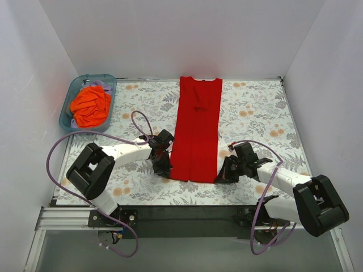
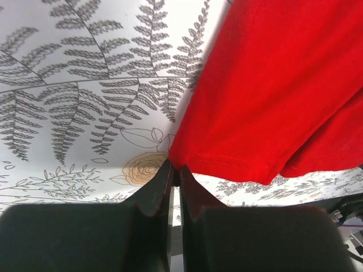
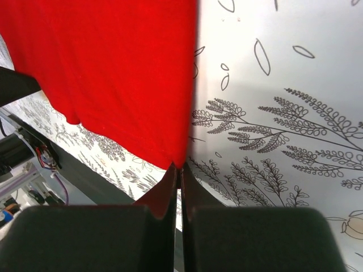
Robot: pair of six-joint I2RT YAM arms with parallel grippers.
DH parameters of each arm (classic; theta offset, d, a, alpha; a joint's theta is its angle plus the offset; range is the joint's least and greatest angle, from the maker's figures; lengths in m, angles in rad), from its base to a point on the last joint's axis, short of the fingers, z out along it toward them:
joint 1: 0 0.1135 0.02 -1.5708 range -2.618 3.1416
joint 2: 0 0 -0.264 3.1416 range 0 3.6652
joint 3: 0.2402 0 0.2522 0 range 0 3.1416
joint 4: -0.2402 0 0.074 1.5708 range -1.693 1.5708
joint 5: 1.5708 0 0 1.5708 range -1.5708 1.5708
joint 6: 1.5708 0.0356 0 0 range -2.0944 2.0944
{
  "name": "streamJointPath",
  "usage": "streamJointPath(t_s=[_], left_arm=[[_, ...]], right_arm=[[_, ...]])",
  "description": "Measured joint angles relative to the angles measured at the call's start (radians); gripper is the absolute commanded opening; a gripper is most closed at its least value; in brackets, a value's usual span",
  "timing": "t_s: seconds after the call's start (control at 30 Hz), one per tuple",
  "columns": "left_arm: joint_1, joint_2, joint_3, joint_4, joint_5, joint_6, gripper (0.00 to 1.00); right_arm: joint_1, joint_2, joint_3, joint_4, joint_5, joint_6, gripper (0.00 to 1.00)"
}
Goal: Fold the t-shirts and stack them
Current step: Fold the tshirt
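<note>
1. Down toward the near edge of the table, the left gripper has its jaws pressed together on the near-left corner of the red t-shirt. Its wrist view shows the hem corner pinched right at the fingertips.
2. The right gripper is likewise closed tight, nipping the near-right corner of the same hem. The shirt's folded side edge runs straight away from its tips.
3. The two grippers sit at either side of the shirt's near end, with the red cloth between them.
4. The red t-shirt lies flat down the middle of the table as a long narrow strip. Its collar is at the far edge, its hem is toward the near edge, and its sides are folded in to straight long edges.
5. In the left wrist view the hem shows a stitched seam, and a second layer of red cloth hangs just past it.
6. The orange t-shirt lies crumpled in a teal bin at the far left corner, well apart from both grippers.
</note>
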Motion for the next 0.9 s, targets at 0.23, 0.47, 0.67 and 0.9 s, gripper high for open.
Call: streamJointPath(t_s=[0.23, 0.47, 0.67, 0.9], left_arm=[[-0.068, -0.055, -0.048, -0.018, 0.009, -0.009, 0.00], [-0.332, -0.257, -0.151, -0.161, 0.052, -0.117, 0.00], [-0.327, -0.317, -0.121, -0.217, 0.068, -0.159, 0.00], [-0.064, -0.202, 0.080, -0.198, 0.035, -0.069, 0.00]], right_arm=[[0.007, 0.022, 0.097, -0.183, -0.023, -0.124, 0.01], [0.063, -0.171, 0.098, -0.386, -0.086, -0.180, 0.01], [0.079, -0.227, 0.085, -0.499, -0.111, -0.182, 0.01], [0.045, 0.020, 0.385, -0.543, -0.036, -0.256, 0.01]])
